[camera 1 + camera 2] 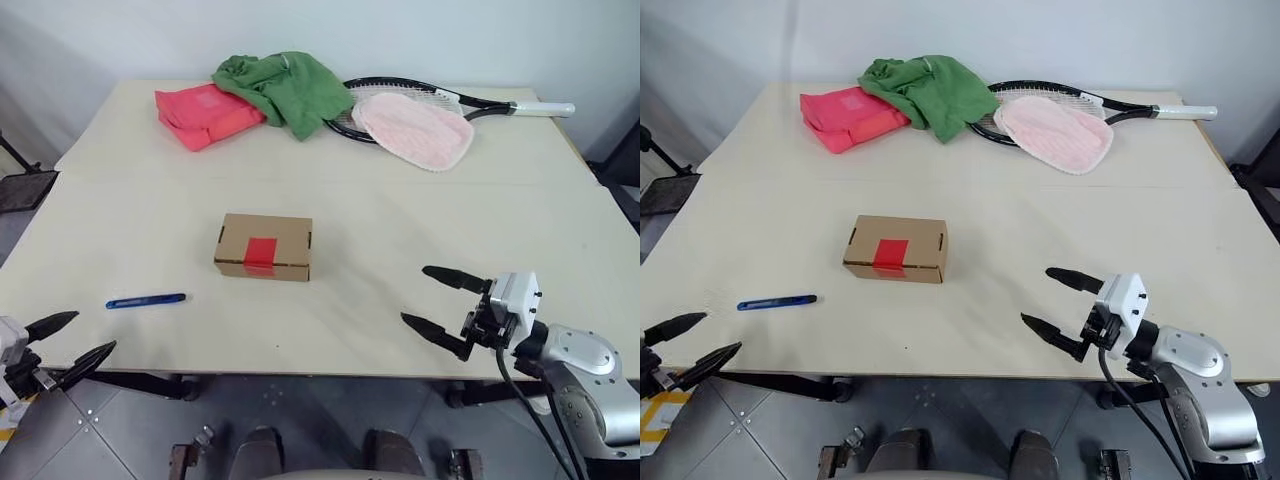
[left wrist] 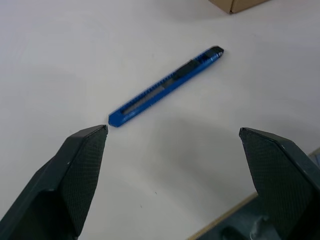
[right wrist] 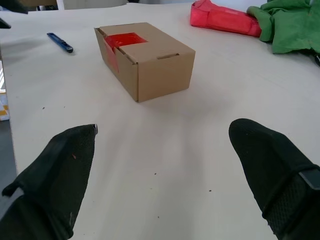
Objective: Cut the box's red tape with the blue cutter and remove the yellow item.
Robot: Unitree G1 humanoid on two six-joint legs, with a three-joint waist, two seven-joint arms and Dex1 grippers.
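Setting: an indoor test or lab-type room rather than a home. Evidence — a large pale wooden table (image 1: 400, 220) standing against plain, bare white walls (image 1: 120, 40), on a grey tiled floor (image 1: 120, 430). Items laid out on it are unrelated: a tennis racket (image 1: 470, 103), a green cloth (image 1: 285, 88), a pink cloth (image 1: 415, 130), a pink-red folded bag (image 1: 205, 115) — an arranged trial surface.

The box (image 1: 896, 249) sits closed on the worktop (image 1: 1060, 215), the red tape (image 1: 889, 254) across its near flap seam. The blue cutter (image 1: 777, 301) lies flat between the box and the left gripper (image 1: 688, 342), just beyond its spread fingers (image 1: 675, 325). The right gripper (image 1: 1058, 303) hovers over the near edge, fingers apart and empty, the box well ahead of them.
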